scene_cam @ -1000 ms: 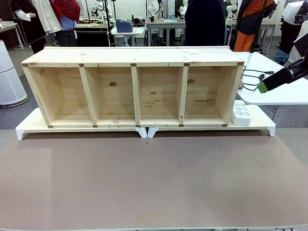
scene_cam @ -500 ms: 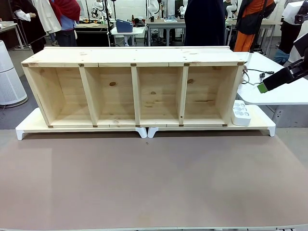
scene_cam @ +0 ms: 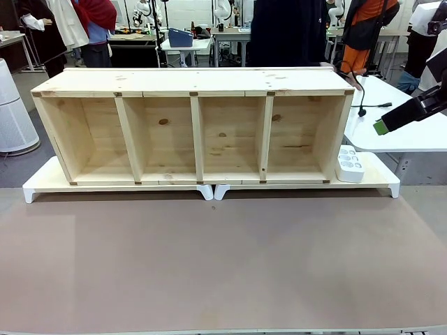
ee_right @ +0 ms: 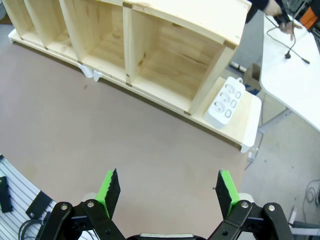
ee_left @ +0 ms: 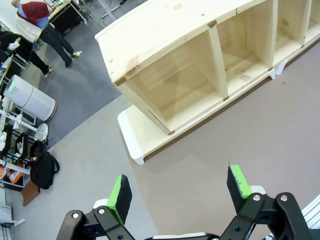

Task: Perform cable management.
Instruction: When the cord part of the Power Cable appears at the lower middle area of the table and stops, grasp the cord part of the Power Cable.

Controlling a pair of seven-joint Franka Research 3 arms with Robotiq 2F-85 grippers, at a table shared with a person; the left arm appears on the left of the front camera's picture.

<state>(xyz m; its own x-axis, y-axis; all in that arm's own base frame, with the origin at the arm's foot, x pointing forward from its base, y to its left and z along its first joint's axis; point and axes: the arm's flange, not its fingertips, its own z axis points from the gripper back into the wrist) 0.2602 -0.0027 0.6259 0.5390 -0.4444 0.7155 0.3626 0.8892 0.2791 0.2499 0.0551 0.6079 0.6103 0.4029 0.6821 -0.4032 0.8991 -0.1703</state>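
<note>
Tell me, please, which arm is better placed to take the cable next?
Right, probably: the cable hangs by the shelf's right end, in the person's hand, and the open right gripper hovers on that side. The open left gripper looks at the shelf's left end, far from it.

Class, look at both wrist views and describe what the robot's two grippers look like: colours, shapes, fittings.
The left gripper and right gripper look alike: two black, jointed fingers with silvery pivot bolts, each tipped by a bright green pad on its inner face.
</note>
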